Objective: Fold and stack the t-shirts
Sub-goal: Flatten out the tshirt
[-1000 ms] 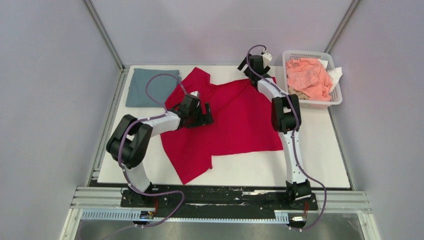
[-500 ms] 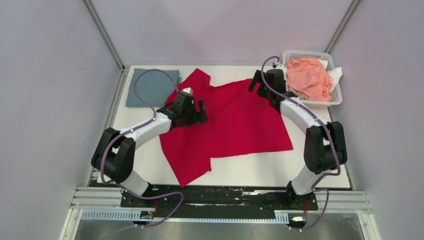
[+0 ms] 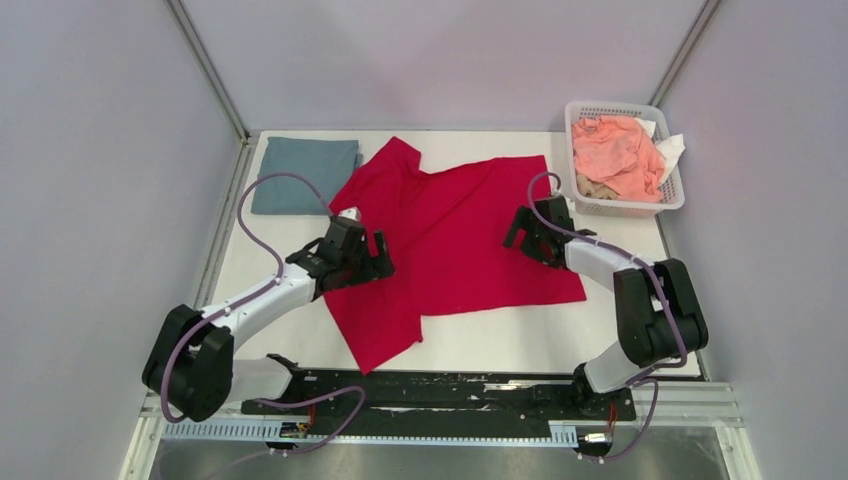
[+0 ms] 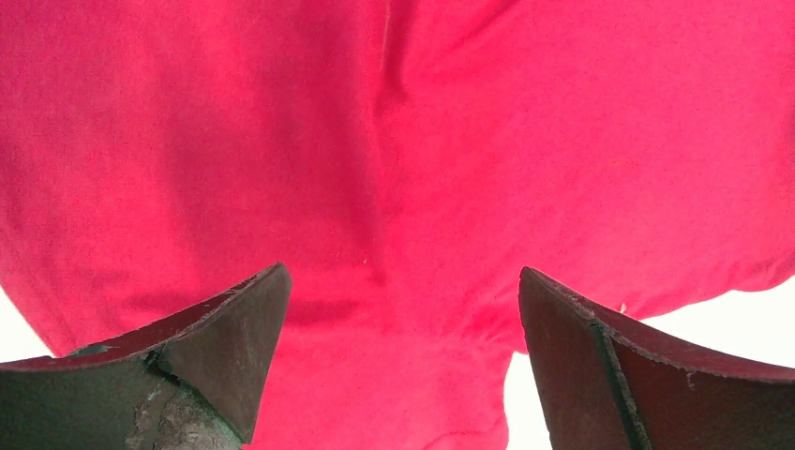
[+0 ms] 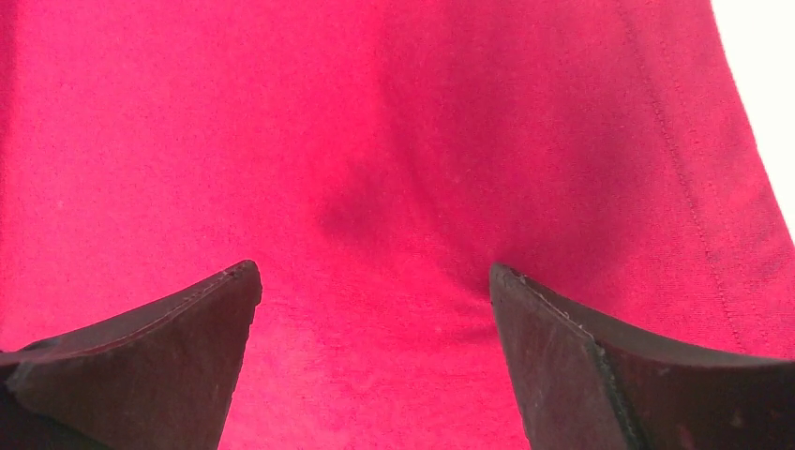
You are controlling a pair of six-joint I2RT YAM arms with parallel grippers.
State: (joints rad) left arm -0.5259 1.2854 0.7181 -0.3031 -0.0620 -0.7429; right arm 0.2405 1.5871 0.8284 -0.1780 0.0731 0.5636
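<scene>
The crimson red t-shirt [image 3: 455, 240] lies spread, roughly flat, across the middle of the white table. The grey-blue t-shirt [image 3: 303, 174] lies folded at the far left corner. My left gripper [image 3: 368, 268] is open and empty over the red shirt's left side; its wrist view shows red cloth [image 4: 403, 169] between the spread fingers [image 4: 234, 328]. My right gripper [image 3: 523, 232] is open and empty over the shirt's right part; red cloth [image 5: 375, 159] fills its wrist view, the shirt's hem running at the right.
A white mesh basket [image 3: 672, 200] with pink and white cloth [image 3: 616, 150] stands at the far right corner. The white table [image 3: 544, 300] shows bare along its front and right. Grey walls close in the sides and back.
Both arms have drawn back toward the near edge. The right gripper moved from the shirt's far edge to its right middle; the left slid nearer and left. The red shirt's right side lies flatter.
</scene>
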